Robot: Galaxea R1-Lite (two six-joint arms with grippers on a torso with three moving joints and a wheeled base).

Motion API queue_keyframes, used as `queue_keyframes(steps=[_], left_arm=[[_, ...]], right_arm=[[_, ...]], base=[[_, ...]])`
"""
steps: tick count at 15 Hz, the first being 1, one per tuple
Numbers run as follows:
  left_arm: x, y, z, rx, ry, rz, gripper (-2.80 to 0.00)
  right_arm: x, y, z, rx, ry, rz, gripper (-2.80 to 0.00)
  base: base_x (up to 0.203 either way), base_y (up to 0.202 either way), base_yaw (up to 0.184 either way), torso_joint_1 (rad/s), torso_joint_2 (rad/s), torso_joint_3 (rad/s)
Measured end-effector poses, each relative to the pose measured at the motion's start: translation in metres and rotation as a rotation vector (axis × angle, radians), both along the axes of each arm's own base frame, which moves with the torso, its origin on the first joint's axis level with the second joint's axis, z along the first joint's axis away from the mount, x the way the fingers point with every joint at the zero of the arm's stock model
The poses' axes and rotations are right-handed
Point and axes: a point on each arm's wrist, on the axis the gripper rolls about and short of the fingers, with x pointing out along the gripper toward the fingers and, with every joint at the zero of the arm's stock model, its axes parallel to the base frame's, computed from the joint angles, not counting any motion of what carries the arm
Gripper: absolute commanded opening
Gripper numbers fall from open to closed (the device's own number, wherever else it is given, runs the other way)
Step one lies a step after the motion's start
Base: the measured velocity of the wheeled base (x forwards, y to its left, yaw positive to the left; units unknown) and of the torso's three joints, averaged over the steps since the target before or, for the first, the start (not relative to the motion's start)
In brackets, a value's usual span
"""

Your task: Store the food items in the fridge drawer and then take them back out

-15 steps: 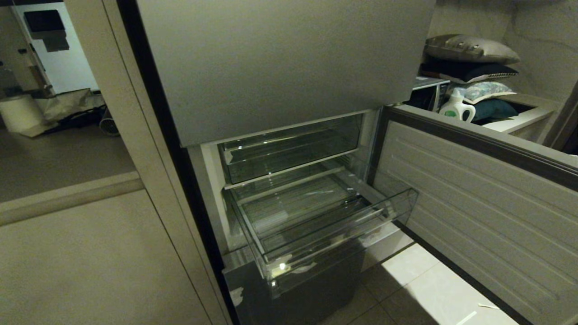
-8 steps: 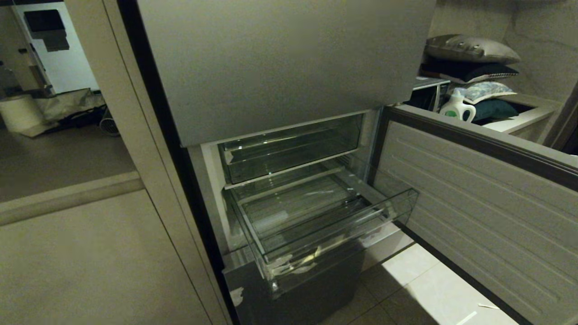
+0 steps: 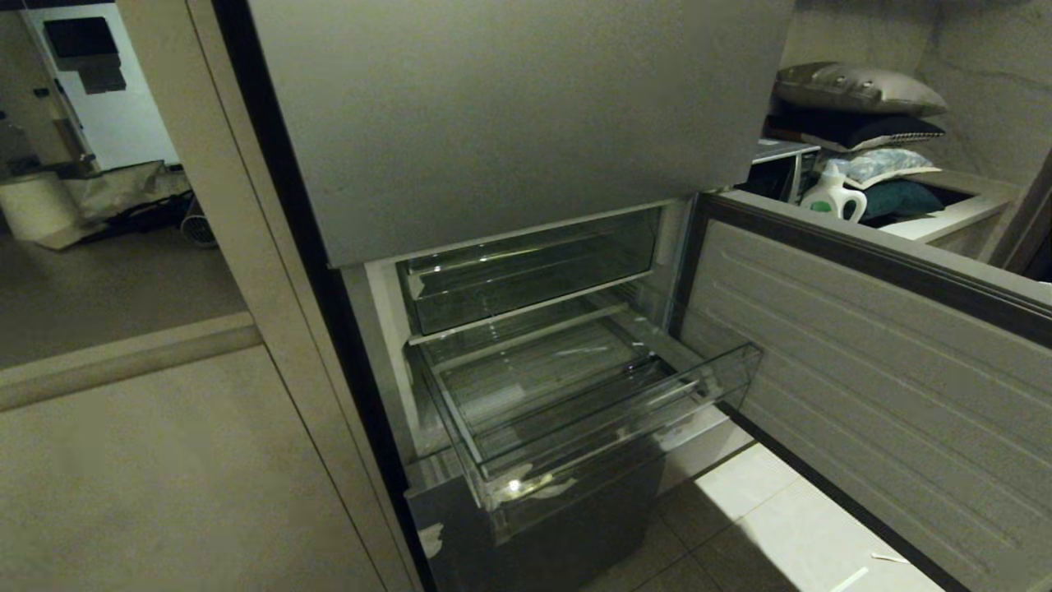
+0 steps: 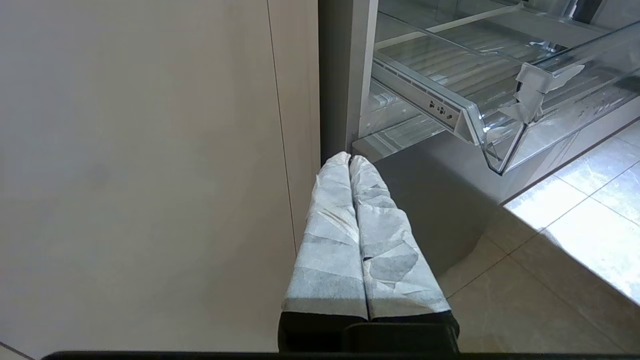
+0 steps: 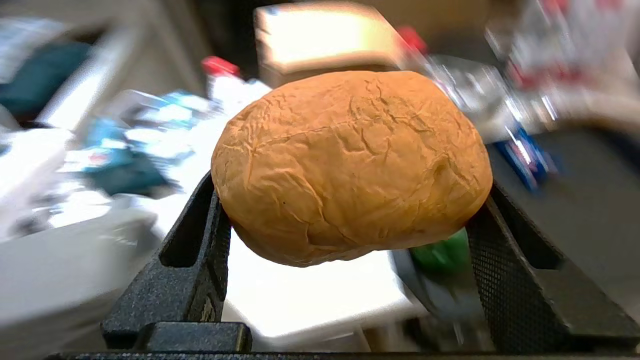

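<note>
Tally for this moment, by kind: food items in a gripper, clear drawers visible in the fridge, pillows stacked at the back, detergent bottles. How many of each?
Food items, bread roll in the right gripper: 1
Clear drawers, upper and pulled-out lower: 2
Pillows: 4
Detergent bottles: 1
Total: 8

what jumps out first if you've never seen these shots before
The tan-brown bread roll fills the right wrist view, clamped between the black fingers of the right gripper with blurred clutter behind it. In the head view, the clear fridge drawer stands pulled out and empty below the grey door front. The left gripper, wrapped in white, hangs shut beside the fridge's lower corner.
</note>
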Motion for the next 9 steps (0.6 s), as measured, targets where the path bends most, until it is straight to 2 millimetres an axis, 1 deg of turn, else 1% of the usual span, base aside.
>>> queue_keyframes(steps=[3,6,9], left_arm=[[0.000,0.000,0.000,0.000,0.000,0.000,-2.80],[0.000,0.000,0.000,0.000,0.000,0.000,-2.80],[0.000,0.000,0.000,0.000,0.000,0.000,-2.80]], right_arm=[[-0.009,-0.041,-0.020,0.139,-0.010,-0.061,-2.80],[-0.018,-0.083,-0.045,0.233,-0.025,-0.108,-2.80],[-0.034,-0.128,-0.079,0.304,-0.037,-0.161,-2.80]], base=[[0.000,0.000,0.000,0.000,0.00,0.000],[0.000,0.000,0.000,0.000,0.00,0.000],[0.000,0.000,0.000,0.000,0.00,0.000]])
